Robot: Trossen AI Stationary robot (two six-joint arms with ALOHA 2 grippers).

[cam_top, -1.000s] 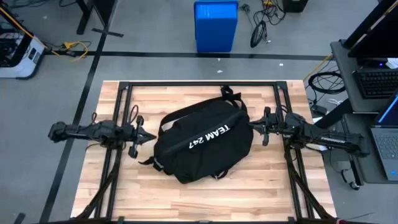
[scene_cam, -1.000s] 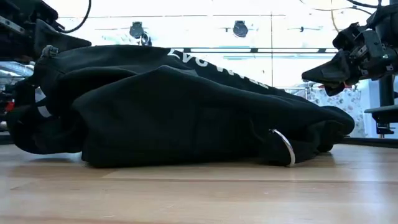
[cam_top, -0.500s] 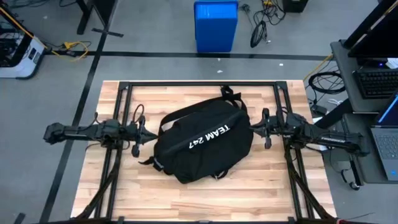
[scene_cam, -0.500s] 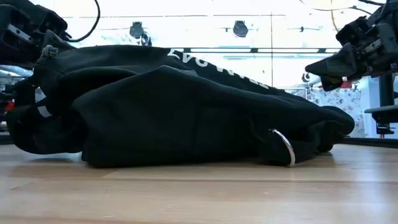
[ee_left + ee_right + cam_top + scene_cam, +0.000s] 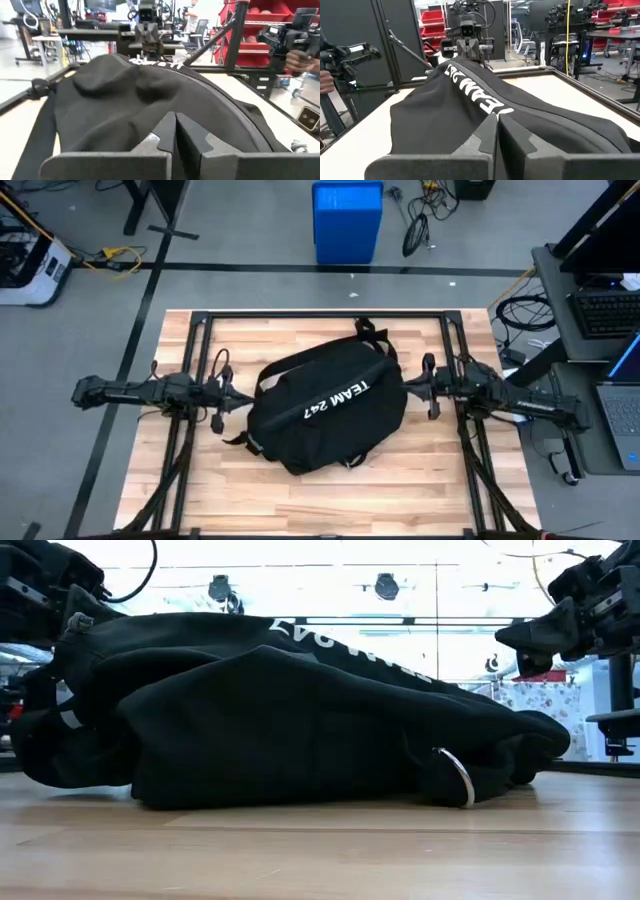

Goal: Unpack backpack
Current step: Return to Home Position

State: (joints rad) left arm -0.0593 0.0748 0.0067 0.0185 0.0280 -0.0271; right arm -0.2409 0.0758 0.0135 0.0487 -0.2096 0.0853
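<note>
The black backpack (image 5: 325, 405), with white "TEAM 247" lettering (image 5: 335, 400), lies flat on the middle of the wooden table (image 5: 400, 490). A metal ring (image 5: 455, 775) shows at its right end in the low view. My left gripper (image 5: 248, 396) is shut and level at the backpack's left end, just over the fabric (image 5: 125, 115). My right gripper (image 5: 405, 387) is shut at the backpack's right end, and the low view shows it (image 5: 508, 637) clear above the bag. My left gripper points level from the table's left at the backpack's left end (image 5: 150, 125). I cannot tell whether its fingertips touch the fabric.
A black metal frame (image 5: 320, 316) runs along the table's edges. Bare wood lies in front of the backpack toward the near edge. On the floor beyond the far edge stands a blue bin (image 5: 346, 220). A person's hand (image 5: 325, 80) shows in the room behind.
My right gripper has risen a little beside the backpack. The low view shows my right gripper climbing from just over the bag's right end to well above it. The backpack has not moved.
</note>
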